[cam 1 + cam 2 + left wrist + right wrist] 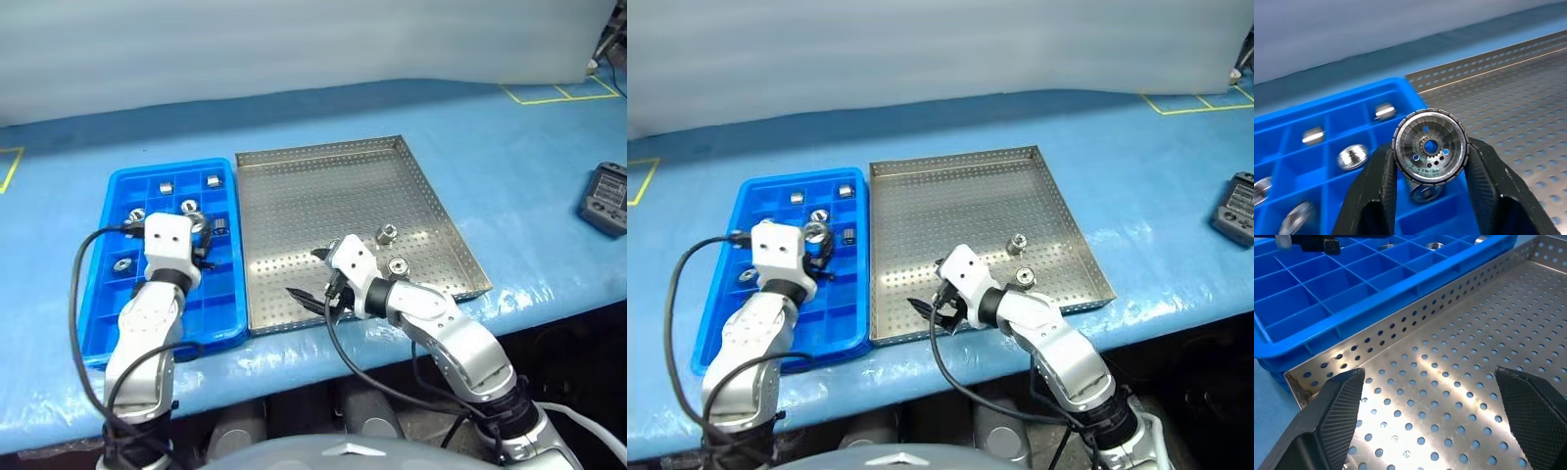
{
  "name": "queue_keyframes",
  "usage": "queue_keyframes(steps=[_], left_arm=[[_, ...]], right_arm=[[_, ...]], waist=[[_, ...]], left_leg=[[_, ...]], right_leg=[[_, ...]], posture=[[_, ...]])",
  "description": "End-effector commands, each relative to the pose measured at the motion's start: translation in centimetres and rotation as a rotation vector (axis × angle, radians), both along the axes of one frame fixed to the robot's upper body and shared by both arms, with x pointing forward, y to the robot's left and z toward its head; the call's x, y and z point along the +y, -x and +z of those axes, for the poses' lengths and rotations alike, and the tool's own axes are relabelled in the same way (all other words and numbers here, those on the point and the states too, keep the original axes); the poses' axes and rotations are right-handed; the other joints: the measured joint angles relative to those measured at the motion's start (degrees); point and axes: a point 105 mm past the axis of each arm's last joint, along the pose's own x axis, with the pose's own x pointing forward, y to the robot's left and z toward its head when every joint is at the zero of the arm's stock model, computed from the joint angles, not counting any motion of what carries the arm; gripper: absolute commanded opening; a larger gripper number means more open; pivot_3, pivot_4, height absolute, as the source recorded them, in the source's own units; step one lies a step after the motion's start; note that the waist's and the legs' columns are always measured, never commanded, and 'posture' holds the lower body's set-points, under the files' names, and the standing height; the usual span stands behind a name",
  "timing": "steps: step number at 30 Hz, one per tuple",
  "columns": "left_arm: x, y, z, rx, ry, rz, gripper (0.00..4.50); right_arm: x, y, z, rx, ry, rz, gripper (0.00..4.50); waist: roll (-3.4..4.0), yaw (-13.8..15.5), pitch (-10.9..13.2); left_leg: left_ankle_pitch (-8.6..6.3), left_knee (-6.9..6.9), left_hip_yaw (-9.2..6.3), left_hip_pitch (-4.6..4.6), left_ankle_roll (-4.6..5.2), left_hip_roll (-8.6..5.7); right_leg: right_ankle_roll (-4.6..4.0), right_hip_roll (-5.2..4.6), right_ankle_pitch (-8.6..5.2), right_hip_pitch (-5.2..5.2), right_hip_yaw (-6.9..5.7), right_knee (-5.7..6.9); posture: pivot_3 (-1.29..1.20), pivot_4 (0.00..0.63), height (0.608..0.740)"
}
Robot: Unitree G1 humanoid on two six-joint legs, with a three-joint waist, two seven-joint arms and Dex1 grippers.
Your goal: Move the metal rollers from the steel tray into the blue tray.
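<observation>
I see the left gripper [1430,191] over the blue tray [108,323], which lies on the blue worktop [529,166] directly beside the steel tray [294,206]. Its forearm rises from the near edge of the worktop and the wrist points forward, roughly level. The jaws are clamped on one metal roller [1430,146]: in the left wrist view the two black fingers [1376,191] press its ribbed rim from either side, and its open face with the dark centre hole is turned to the camera. From the head views this held roller [199,227] shows as a bright spot just beyond the white wrist housing, above the middle compartments of the blue tray.

The right gripper [312,276] hangs low over the near left corner of the steel tray, its arm reaching in from the right and angled toward the blue tray, pointing slightly downward. Its jaws stand wide with nothing between them (the right wrist view shows bare perforated floor between the two fingertips).

Two rollers lie on the steel tray floor near its right rim: one [386,234] farther back, one [398,265] just beside the right wrist. Several more sit in the blue tray's far compartments, for example one [166,187] and another [212,180].

The left wrist housing hides part of the blue tray's middle rows, so I cannot count what lies there. A dark device [607,199] is cut off at the worktop's right edge.
</observation>
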Motion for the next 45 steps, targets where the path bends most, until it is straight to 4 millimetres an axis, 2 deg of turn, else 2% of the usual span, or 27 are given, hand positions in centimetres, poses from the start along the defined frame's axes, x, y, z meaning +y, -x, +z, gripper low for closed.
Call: queue_keyframes(steps=[1, 6, 10, 15, 20, 23, 24, 29, 31, 37, 41, 45], left_arm=[[1.6, 1.7, 1.1, -0.057, 0.012, 0.132, 1.66], [3.0, 3.7, -0.1, -0.015, 0.023, 0.259, 1.66], [2.8, 4.6, -1.3, 0.05, 0.023, 0.278, 1.66], [2.9, 5.0, -1.8, 0.085, 0.006, 0.301, 1.66], [2.9, 5.4, -2.3, 0.114, 0.054, 0.315, 3.35], [3.1, 5.0, -1.6, 0.083, 0.033, 0.303, 4.34], [3.2, 4.7, -1.1, 0.066, 0.024, 0.293, 4.49], [3.0, 3.0, 1.8, -0.037, -0.026, 0.171, 4.49], [2.4, 1.9, 3.0, -0.074, -0.047, 0.093, 4.49], [-2.0, -1.3, 5.1, -0.11, -0.067, -0.252, 4.49], [-5.4, -3.1, 5.2, -0.085, -0.048, -0.421, 4.49], [-9.4, -3.8, 4.0, 0.007, -0.049, -0.659, 4.49]], right_arm=[[0.9, 0.2, 0.9, -0.04, -0.025, 0.052, 4.5], [1.3, 0.3, 0.8, -0.035, -0.026, 0.082, 4.5], [1.3, 0.4, 0.7, -0.033, -0.025, 0.086, 4.5], [1.4, 0.4, 0.6, -0.03, -0.022, 0.09, 4.5], [1.4, 0.5, 0.5, -0.026, -0.024, 0.087, 4.5], [1.4, 0.5, 0.5, -0.027, -0.027, 0.088, 4.5], [1.4, 0.5, 0.6, -0.028, -0.028, 0.087, 4.5], [0.8, 0.1, 0.8, -0.04, -0.027, 0.056, 4.5], [0.1, -0.2, 0.8, -0.046, -0.021, 0.027, 4.5], [-2.7, -1.7, 1.2, -0.093, -0.006, -0.143, 4.5], [-4.0, -2.1, 1.5, -0.108, -0.018, -0.232, 4.5], [-4.8, -1.7, 1.4, -0.108, -0.01, -0.272, 4.5]], waist=[[-0.02, 0.5, 0.0], [-0.03, 1.0, 0.0], [-0.03, 1.4, 0.0], [-0.03, 1.6, 0.0], [-0.03, 1.6, 0.0], [-0.03, 1.6, 0.0], [-0.03, 1.6, 0.0], [-0.03, 1.6, 0.0], [-0.03, 1.7, 0.0], [-0.02, 1.4, 0.0], [-0.02, 0.4, 0.0], [-0.02, -0.9, 0.0]], left_leg=[[0.0, 0.01, -0.01, -0.01, 0.0, -0.01], [0.0, 0.0, 0.0, -0.01, 0.0, -0.02], [0.0, 0.01, -0.01, 0.0, 0.0, -0.02], [0.0, 0.01, -0.01, -0.01, 0.0, -0.02], [0.0, 0.0, -0.01, -0.01, -0.01, -0.02], [0.0, 0.0, -0.01, -0.01, -0.01, -0.01], [0.0, 0.0, -0.01, -0.01, -0.01, -0.02], [0.01, 0.01, -0.02, -0.01, -0.02, -0.01], [0.01, 0.0, -0.02, -0.01, -0.03, -0.02], [0.01, 0.01, 0.0, -0.03, -0.03, -0.04], [0.01, 0.02, 0.0, -0.05, -0.03, -0.04], [0.01, 0.0, 0.03, -0.05, -0.02, -0.04]], right_leg=[[-0.02, 0.0, -0.01, 0.01, -0.01, 0.0], [-0.07, -0.03, -0.04, 0.0, -0.02, -0.03], [-0.12, -0.03, -0.08, 0.01, -0.04, -0.01], [-0.13, -0.03, -0.08, 0.01, -0.04, -0.01], [-0.13, -0.03, -0.08, 0.01, -0.04, -0.03], [-0.14, -0.03, -0.09, 0.0, -0.05, -0.02], [-0.14, -0.03, -0.09, 0.0, -0.05, -0.02], [-0.14, -0.03, -0.09, 0.0, -0.06, 0.01], [-0.14, -0.03, -0.09, 0.0, -0.07, 0.0], [-0.13, -0.04, -0.08, 0.01, -0.06, -0.04], [-0.1, -0.04, -0.06, 0.01, -0.06, -0.03], [-0.05, -0.04, -0.03, 0.0, -0.03, -0.05]], posture=[[-0.01, 0.15, 0.74], [0.0, 0.15, 0.74], [0.0, 0.15, 0.74], [0.0, 0.15, 0.74], [0.0, 0.15, 0.74], [-0.01, 0.15, 0.74], [-0.01, 0.15, 0.74], [-0.01, 0.15, 0.74], [-0.02, 0.15, 0.74], [-0.09, 0.15, 0.74], [-0.14, 0.15, 0.74], [-0.18, 0.15, 0.74]])
